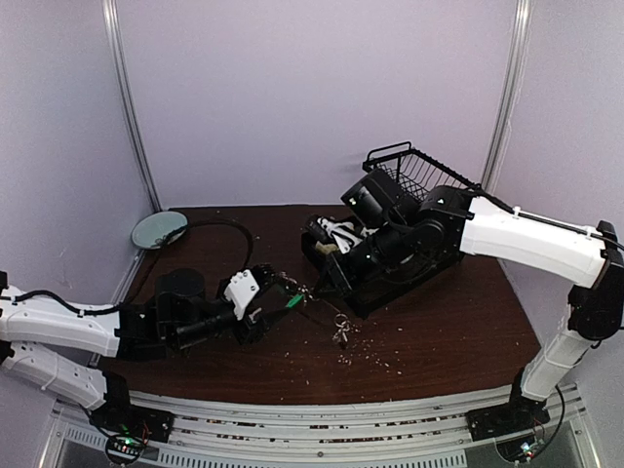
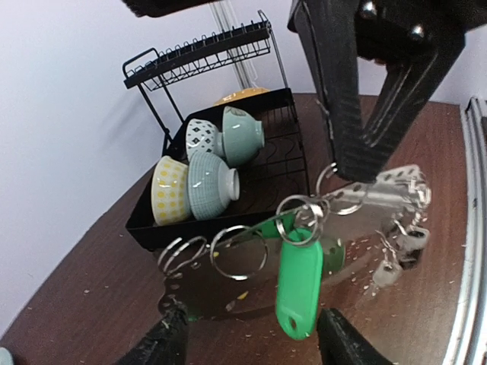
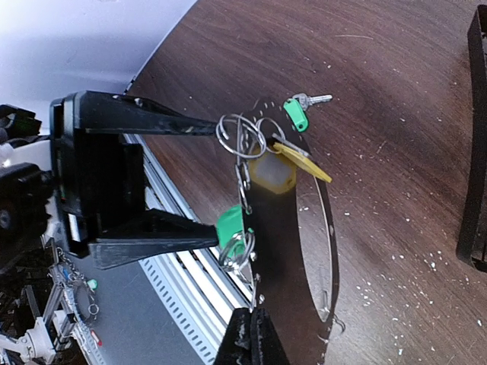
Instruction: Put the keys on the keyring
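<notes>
1. Left gripper [image 3: 214,179]: I read its fingers as spread wide and gripping nothing. It points toward the centre of the table [image 1: 444,336].
2. Right gripper [image 3: 251,328]: its fingers are pressed together on the edge of the keyring [image 3: 278,243]. The left wrist view shows them clamped on the shiny perforated band from above.
3. Keyring: it is held off the table between the two grippers, in front of the dish rack [image 1: 390,156].
4. Green tag [image 2: 297,285]: it hangs from small split rings on the keyring, in the gap between the left fingers. In the right wrist view it sits just beside one fingertip; I cannot tell whether they touch.
5. Yellow key [image 3: 303,162]: it lies against the keyring's upper part in the right wrist view. A green-headed key [image 3: 295,114] sits just above it at the band's edge.
6. Other keys [image 1: 341,331]: a small silver cluster below the grippers in the top view. It hangs from the band.
7. Dish rack: it holds several bowls [image 2: 213,182] on their sides.
</notes>
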You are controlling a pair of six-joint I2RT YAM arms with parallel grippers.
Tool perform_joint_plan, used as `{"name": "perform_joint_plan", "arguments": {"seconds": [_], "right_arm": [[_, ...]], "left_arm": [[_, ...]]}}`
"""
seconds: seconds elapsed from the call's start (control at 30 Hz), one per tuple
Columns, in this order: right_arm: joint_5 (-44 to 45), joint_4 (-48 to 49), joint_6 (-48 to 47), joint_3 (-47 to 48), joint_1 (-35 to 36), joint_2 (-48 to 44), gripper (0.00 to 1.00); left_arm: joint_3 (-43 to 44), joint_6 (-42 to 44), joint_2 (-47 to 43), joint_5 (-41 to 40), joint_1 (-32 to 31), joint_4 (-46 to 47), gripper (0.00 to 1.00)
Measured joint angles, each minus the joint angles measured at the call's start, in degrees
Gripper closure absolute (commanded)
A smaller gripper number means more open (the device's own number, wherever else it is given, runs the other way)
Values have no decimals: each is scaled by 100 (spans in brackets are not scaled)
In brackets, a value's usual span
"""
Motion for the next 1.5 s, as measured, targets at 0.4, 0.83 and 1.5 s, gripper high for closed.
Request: {"name": "perform_joint_plan", "arguments": {"seconds": [0.4, 0.83, 1.5], "right_arm": [[76, -879, -813, 551, -125, -2, 100], [-295, -1685, -1862, 918, -107, 2, 100], [-155, -1484, -1788, 973, -125, 125, 100]], "left_arm": [[-304, -90, -1537, 772, 44, -645, 14], [-313, -44, -944, 483, 127, -745, 39], [-177, 201, -149, 332, -101, -170, 100]]}}
